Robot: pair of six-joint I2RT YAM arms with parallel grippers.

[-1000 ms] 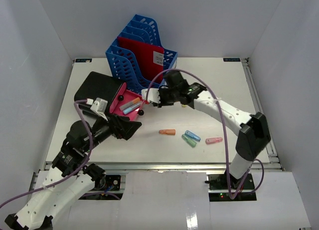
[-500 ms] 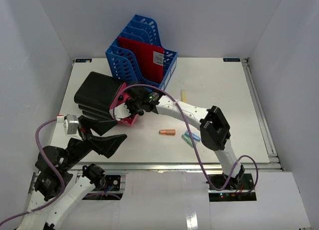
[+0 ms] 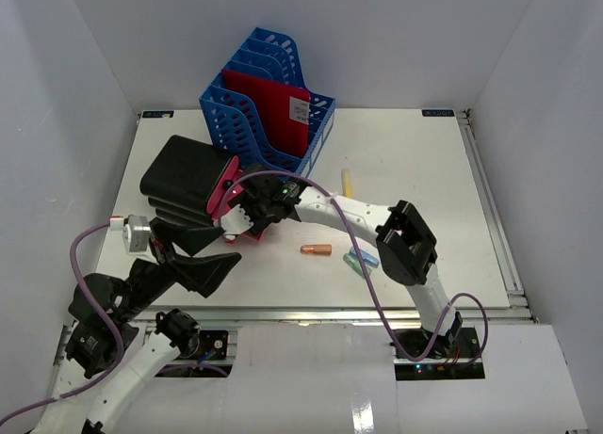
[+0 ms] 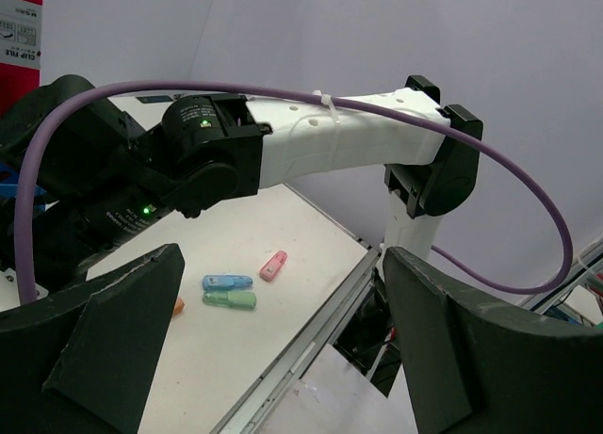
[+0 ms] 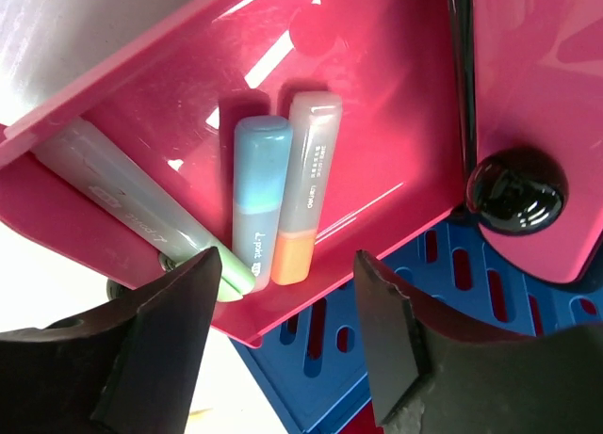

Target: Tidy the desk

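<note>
right claw (image 5: 283,297) spread over the pink tray (image 5: 377,95) mid-frame, highlighters (image 5: 259,189) lying loose — rise straight, clear the rim — left claw (image 4: 283,312) gapes empty.

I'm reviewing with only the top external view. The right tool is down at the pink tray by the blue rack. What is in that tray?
Observer: The right wrist view shows three lying in the pink tray: a blue highlighter, an orange highlighter beside it, and a green highlighter along the wall.
Operator: Is the right tool gripping any?
Observer: No, its jaws stand apart with nothing between them.
Operator: Anything hidden behind the right arm's elbow?
Observer: Yes, the left wrist view shows a pink highlighter lying on the desk there.
</note>
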